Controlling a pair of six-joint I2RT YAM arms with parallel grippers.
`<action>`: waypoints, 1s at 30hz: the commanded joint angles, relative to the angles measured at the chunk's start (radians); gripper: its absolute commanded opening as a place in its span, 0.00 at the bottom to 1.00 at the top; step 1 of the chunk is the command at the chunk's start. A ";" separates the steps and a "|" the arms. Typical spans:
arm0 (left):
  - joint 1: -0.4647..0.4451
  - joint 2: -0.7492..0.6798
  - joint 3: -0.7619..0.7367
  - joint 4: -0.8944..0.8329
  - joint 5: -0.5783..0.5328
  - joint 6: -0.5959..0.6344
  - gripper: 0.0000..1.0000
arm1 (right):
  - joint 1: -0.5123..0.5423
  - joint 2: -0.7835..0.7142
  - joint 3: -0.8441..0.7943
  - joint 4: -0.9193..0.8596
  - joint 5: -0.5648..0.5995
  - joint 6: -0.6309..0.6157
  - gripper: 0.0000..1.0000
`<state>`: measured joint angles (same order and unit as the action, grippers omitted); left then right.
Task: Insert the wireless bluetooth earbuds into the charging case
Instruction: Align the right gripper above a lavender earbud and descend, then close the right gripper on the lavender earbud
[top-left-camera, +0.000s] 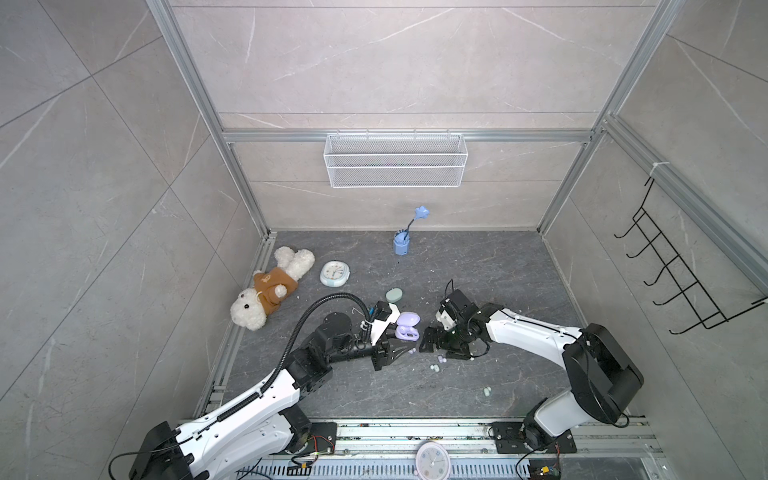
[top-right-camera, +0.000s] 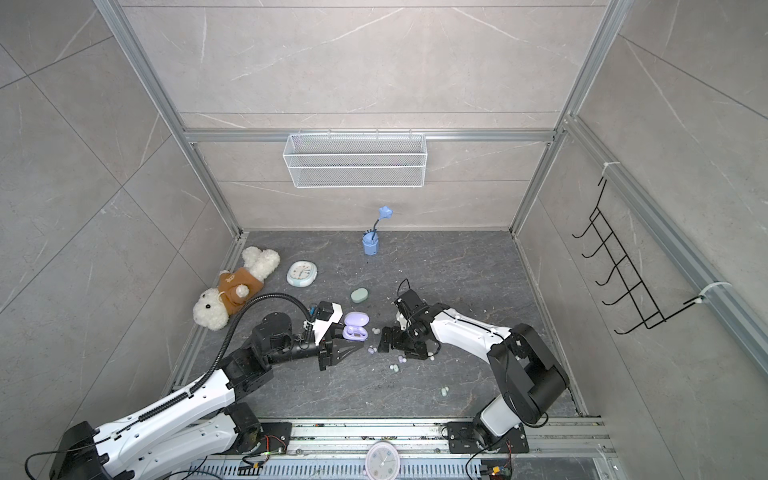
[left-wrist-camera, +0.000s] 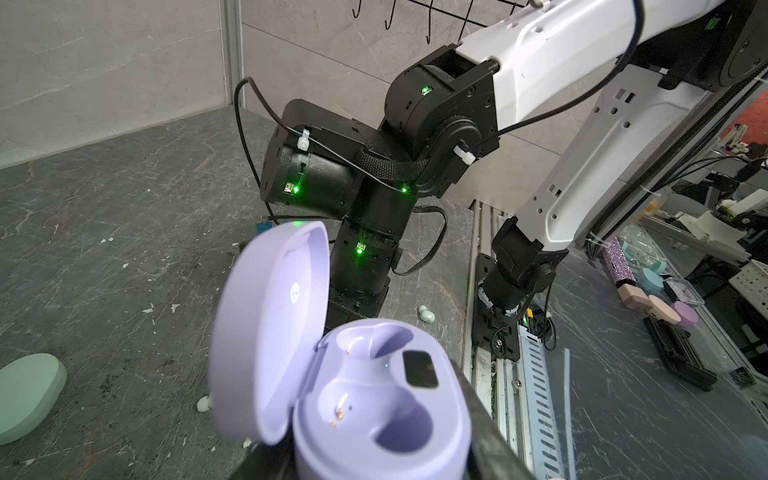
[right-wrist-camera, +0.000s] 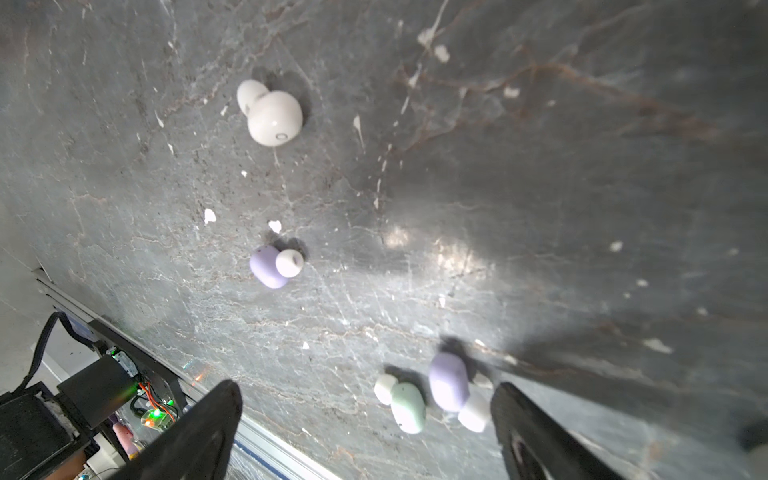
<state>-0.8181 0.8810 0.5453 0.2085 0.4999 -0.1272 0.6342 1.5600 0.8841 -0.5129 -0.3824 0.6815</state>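
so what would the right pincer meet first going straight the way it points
Probably the glossy lavender plastic earbud beside the mint green earbud, between its open jaws; depth unclear.

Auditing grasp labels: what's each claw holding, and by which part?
Left claw is shut on the lavender charging case, gripping the sides of its base; lid open. Right claw is open, holding nothing, above loose earbuds.
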 joint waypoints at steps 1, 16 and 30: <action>0.003 -0.017 0.021 0.027 0.000 0.011 0.25 | 0.005 -0.053 0.038 -0.075 0.045 -0.010 0.95; 0.004 -0.031 0.022 0.012 -0.007 0.009 0.25 | 0.036 -0.005 0.070 -0.150 0.215 0.152 0.47; 0.004 -0.045 0.007 0.031 -0.007 -0.008 0.25 | 0.069 0.060 0.048 -0.148 0.291 0.344 0.39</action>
<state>-0.8181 0.8539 0.5453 0.2050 0.4988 -0.1280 0.6983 1.5986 0.9459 -0.6468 -0.1184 0.9775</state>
